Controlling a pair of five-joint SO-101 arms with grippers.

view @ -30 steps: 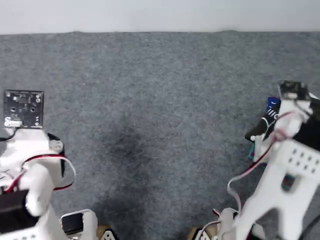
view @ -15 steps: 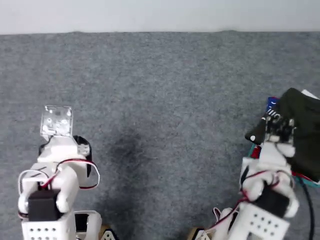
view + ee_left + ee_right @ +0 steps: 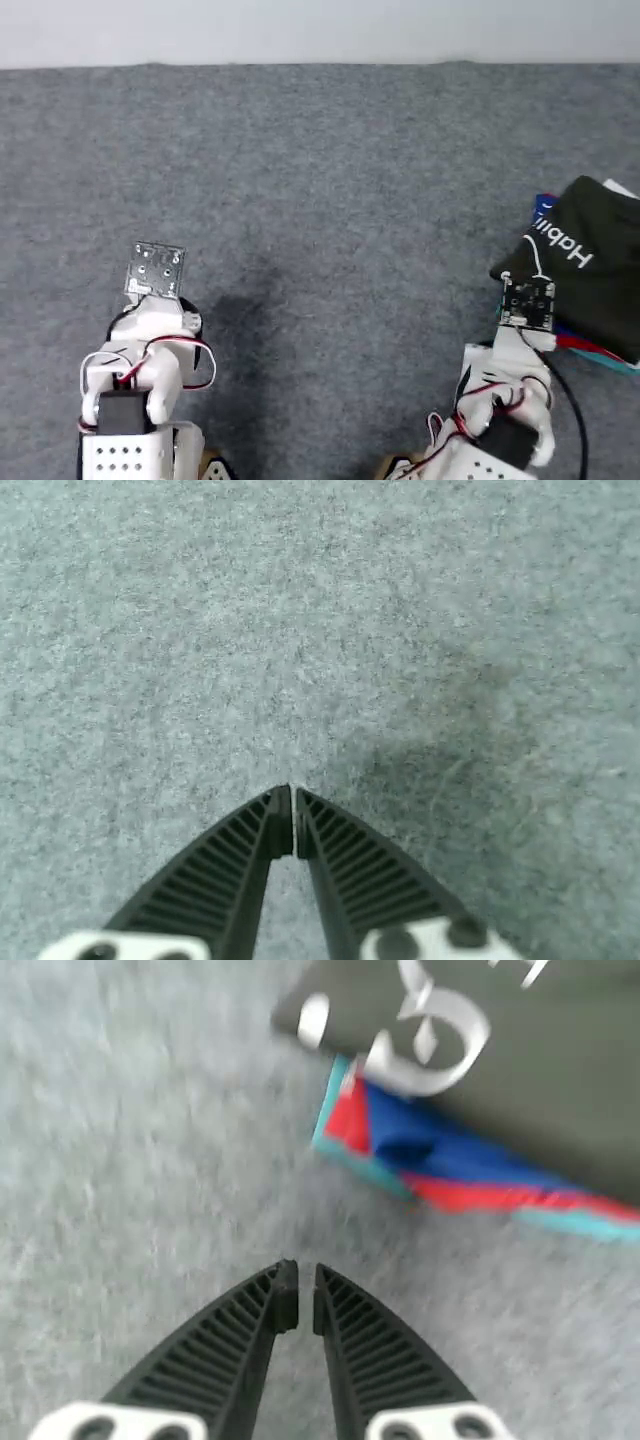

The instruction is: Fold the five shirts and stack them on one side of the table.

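**Folded stack at the right edge, both grippers closed on nothing**

Piled at the right edge of the grey felt table point(image 3: 330, 170): the shirt stack point(image 3: 600, 300), with a black shirt point(image 3: 590, 250) on top (white lettering across it). Beneath its near side, peeking out, red, blue and teal layers point(image 3: 440, 1160). Lying flat, partly cut off at the edge of the high view.

Just beside the stack's near-left corner, seen from above: the right arm point(image 3: 500, 400), tucked low toward its base. From its wrist, the right gripper point(image 3: 299, 1295) aimed at bare felt just short of the stack. Fingers drawn together to a hairline gap, gripping nothing.

Well apart, at the table's near left: the left arm point(image 3: 140, 370), likewise tucked in. Left gripper point(image 3: 293, 820) over bare felt, fingertips all but touching, with nothing between them.
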